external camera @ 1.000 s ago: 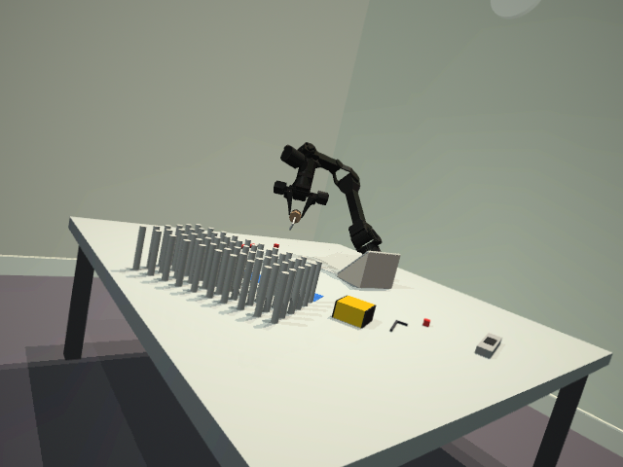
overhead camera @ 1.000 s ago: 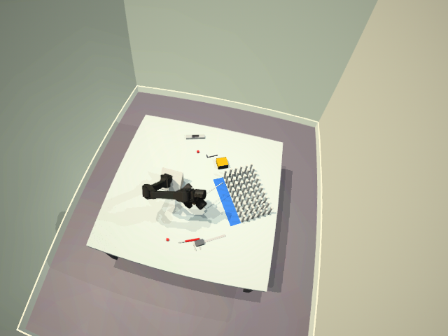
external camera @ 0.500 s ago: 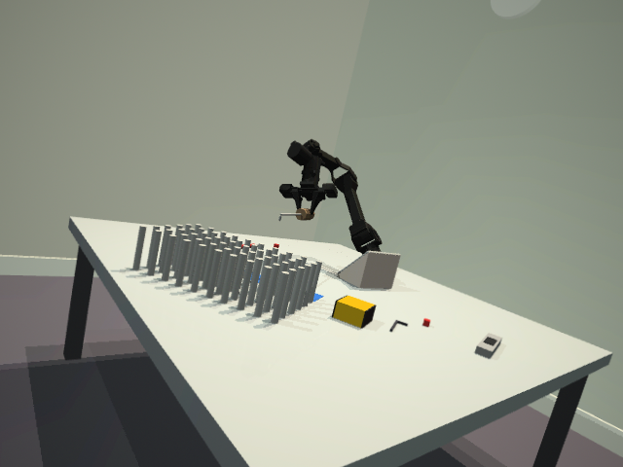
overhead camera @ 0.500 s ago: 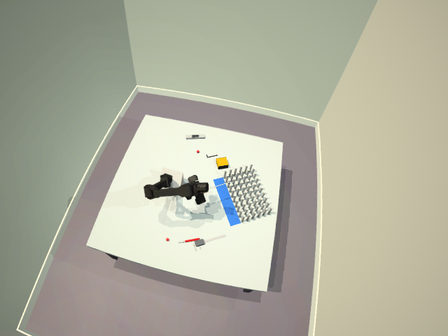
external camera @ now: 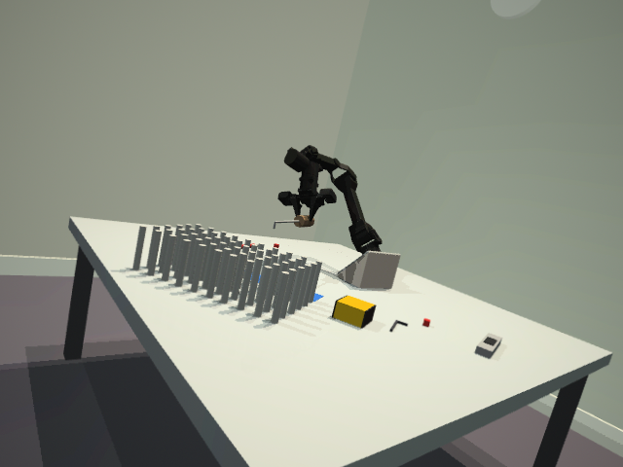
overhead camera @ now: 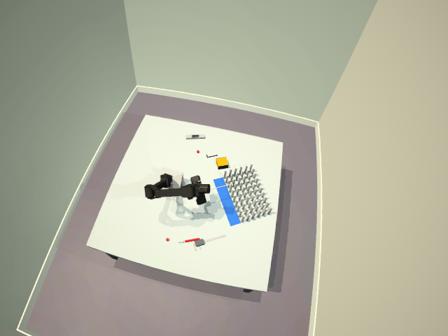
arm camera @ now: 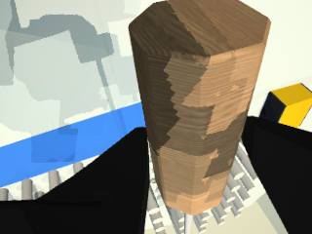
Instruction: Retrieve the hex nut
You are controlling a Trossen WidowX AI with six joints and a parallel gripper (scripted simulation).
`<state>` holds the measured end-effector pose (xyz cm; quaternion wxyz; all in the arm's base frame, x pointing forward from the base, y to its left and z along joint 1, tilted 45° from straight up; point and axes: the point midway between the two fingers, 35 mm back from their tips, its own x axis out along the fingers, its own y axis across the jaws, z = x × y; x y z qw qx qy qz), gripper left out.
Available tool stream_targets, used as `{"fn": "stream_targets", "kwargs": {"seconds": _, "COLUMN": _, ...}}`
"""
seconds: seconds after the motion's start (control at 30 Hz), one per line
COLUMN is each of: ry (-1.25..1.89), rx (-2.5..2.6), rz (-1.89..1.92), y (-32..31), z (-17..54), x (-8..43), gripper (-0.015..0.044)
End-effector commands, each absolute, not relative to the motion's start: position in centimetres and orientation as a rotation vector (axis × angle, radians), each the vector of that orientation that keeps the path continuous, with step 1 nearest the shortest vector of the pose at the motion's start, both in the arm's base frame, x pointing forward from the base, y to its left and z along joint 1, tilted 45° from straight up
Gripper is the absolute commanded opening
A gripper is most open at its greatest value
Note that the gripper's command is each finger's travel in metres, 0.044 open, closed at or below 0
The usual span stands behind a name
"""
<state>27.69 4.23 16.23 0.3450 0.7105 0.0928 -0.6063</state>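
Note:
My gripper (external camera: 304, 220) (arm camera: 194, 132) is shut on the wooden handle of a hook tool. The wooden handle (external camera: 302, 221) (arm camera: 195, 102) lies between the fingers, well above the table. The tool's thin metal shaft (external camera: 285, 221) (overhead camera: 219, 187) points level toward the spacers, over the blue strip, and its short bent tip (external camera: 274, 225) points down. The grey metal spacers (overhead camera: 249, 193) (external camera: 216, 271) (arm camera: 26, 190) stand upright in rows. The blue taped strip (overhead camera: 227, 204) (arm camera: 83, 136) lies along their near side. The hex nut cannot be made out in any view.
A yellow block (overhead camera: 222, 162) (external camera: 354, 310) (arm camera: 298, 102) lies beside the field's corner, near a black hex key (overhead camera: 211, 155) (external camera: 398, 324). A red cube (overhead camera: 197, 151) (external camera: 426, 322) and a grey device (overhead camera: 195, 136) (external camera: 488, 344) lie farther off. A red-handled tool (overhead camera: 191, 240) and calipers (overhead camera: 199, 242) lie opposite.

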Motion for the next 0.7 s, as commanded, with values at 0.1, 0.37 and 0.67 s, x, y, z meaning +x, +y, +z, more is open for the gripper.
{"fn": "stream_targets", "kwargs": {"seconds": 0.1, "ry": 0.253, "rx": 1.839, "rz": -1.583, "y": 1.7, "z": 13.2, "x": 28.3, "gripper": 0.0000}}
{"fn": "stream_targets", "kwargs": {"seconds": 0.37, "ry": 0.249, "rx": 1.840, "rz": -1.577, "y": -1.5, "z": 10.1, "x": 28.5, "gripper": 0.0000}}
{"fn": "stream_targets", "kwargs": {"seconds": 0.67, "ry": 0.238, "rx": 1.835, "rz": -1.568, "y": -5.0, "z": 6.9, "x": 27.8, "gripper": 0.0000}}
